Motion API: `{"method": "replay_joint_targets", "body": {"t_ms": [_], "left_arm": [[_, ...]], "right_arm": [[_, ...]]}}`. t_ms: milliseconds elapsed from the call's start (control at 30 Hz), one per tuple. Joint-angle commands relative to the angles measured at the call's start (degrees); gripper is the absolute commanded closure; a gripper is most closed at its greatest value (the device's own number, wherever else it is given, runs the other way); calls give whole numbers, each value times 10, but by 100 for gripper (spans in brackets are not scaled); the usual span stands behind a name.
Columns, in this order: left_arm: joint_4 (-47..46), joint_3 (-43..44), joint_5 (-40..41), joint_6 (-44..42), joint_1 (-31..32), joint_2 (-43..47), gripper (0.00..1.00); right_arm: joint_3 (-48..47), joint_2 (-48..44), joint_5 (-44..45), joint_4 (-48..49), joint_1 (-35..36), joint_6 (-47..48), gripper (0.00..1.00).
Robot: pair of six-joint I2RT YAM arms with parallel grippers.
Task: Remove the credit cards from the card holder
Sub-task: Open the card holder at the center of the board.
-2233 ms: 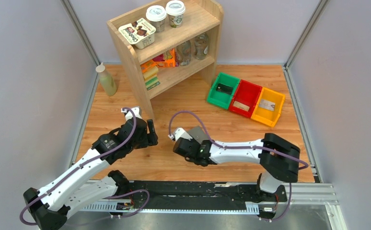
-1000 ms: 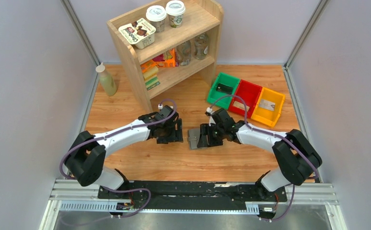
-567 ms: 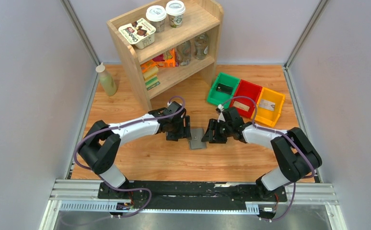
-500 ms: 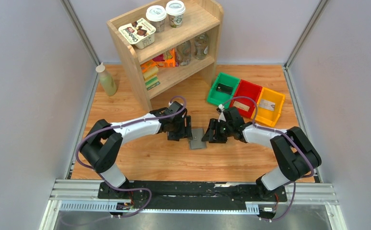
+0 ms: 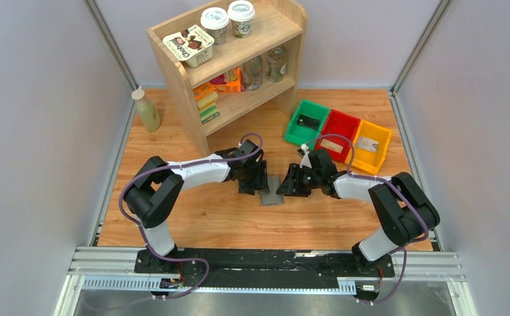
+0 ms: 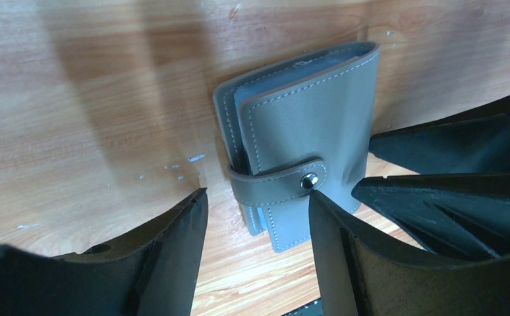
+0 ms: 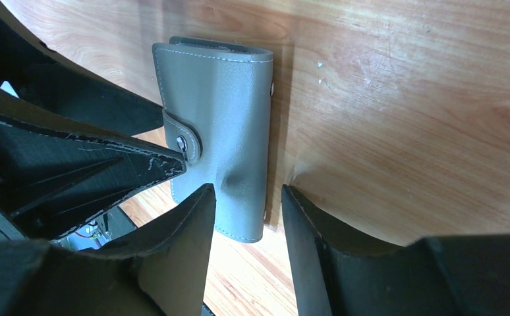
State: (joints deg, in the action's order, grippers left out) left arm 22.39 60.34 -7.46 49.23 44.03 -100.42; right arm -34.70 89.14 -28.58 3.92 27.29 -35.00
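The card holder (image 5: 270, 190) lies flat and closed on the wooden table, a grey wallet with its snap tab fastened. My left gripper (image 5: 255, 182) stands open over the tab side (image 6: 257, 194); its right fingertip (image 6: 318, 201) is at the snap. In the left wrist view, pale blue pocket edges show along the card holder (image 6: 305, 131). My right gripper (image 5: 288, 185) is open astride the spine edge (image 7: 247, 192). Its left finger (image 7: 196, 217) presses a dent into the card holder's (image 7: 219, 112) cover. No credit cards show inside the holder.
Green (image 5: 294, 133), red (image 5: 345, 120) and yellow (image 5: 384, 133) bins sit in a row at the back right; pale cards lie in the red and yellow ones, a dark item in the green. A wooden shelf (image 5: 180, 99) stands behind, a bottle (image 5: 147, 110) at far left.
The left gripper has moved right, up against the holder's tab side, and the right gripper has settled on its spine edge. The left jaws have narrowed, the right ones widened. The holder has turned slightly clockwise.
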Motion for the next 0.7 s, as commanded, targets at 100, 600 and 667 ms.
{"method": "replay_joint_targets", "body": {"t_ms": [100,600,667], "left_arm": [[-32,8,-11,16,5,-16,36],[-72,-72,-19,24,7,9,65],[-75,-82,-15,24,5,16,67]], "right_arm": [[16,14,-2,13,4,-8,52],[5,-3,21,-19,11,8,49],[2,-5,26,-30,8,16,49]]}}
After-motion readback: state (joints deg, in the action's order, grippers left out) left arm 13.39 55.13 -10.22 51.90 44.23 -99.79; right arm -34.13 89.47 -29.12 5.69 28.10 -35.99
